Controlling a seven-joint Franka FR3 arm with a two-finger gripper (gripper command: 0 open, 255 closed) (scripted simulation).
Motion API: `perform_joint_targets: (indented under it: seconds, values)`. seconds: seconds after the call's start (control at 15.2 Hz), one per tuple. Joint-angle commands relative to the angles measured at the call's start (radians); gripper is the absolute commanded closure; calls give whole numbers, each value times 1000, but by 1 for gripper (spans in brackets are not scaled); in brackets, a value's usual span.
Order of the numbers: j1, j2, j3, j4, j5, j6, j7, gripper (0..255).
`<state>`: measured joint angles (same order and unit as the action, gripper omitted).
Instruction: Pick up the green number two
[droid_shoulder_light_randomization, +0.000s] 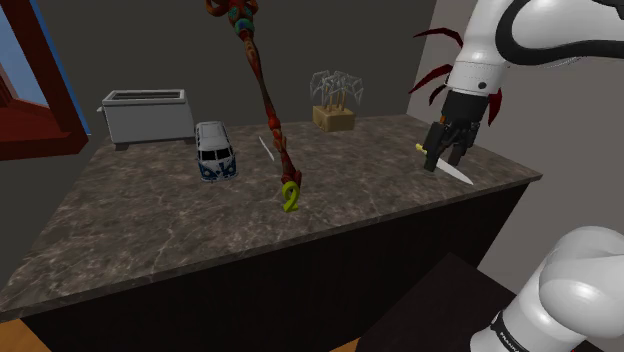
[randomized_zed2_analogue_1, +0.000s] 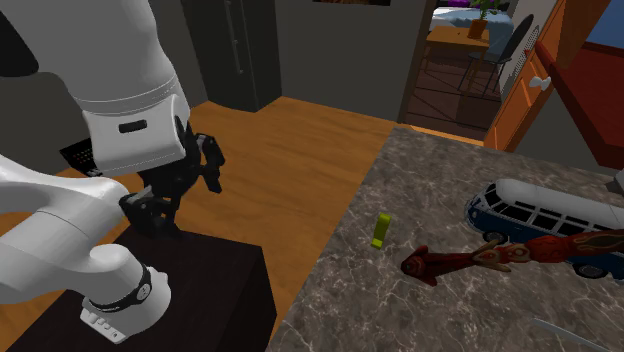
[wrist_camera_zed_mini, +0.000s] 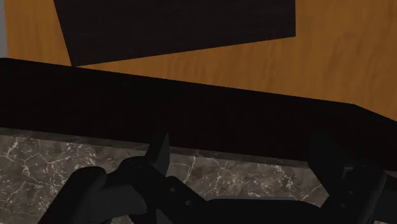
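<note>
Across the dark, veined stone countertop (droid_shoulder_light_randomization: 140, 235), a plain grey slotted box (droid_shoulder_light_randomization: 147, 118) is sitting at the shoulder view's left, with a glossy blue-and-white toy van (droid_shoulder_light_randomization: 215, 153) beside it. A long, knobbly red-and-orange patterned staff (droid_shoulder_light_randomization: 265, 95) is leaning down toward the small yellow-green number two (droid_shoulder_light_randomization: 290, 197), which is standing mid-counter just beside the staff's lower end, untouched. Further right, a thin wire sculpture (droid_shoulder_light_randomization: 334, 95) is rising from a pale block. A yellow-handled knife (droid_shoulder_light_randomization: 450, 168) is lying behind the all-black gripper (droid_shoulder_light_randomization: 443, 150), which is hovering with fingers spread and empty, well apart from the number two. By my judgement, the approach and grasp are both remaining.
</note>
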<state>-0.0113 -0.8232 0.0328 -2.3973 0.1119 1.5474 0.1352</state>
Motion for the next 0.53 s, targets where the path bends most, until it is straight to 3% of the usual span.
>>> perform_joint_targets:
  seconds: [0.0, 0.46]
  values:
    - [0, 0, 0, 0, 0, 0, 0, 0]
    - [27, 215, 65, 36, 48, 206, 31, 0]
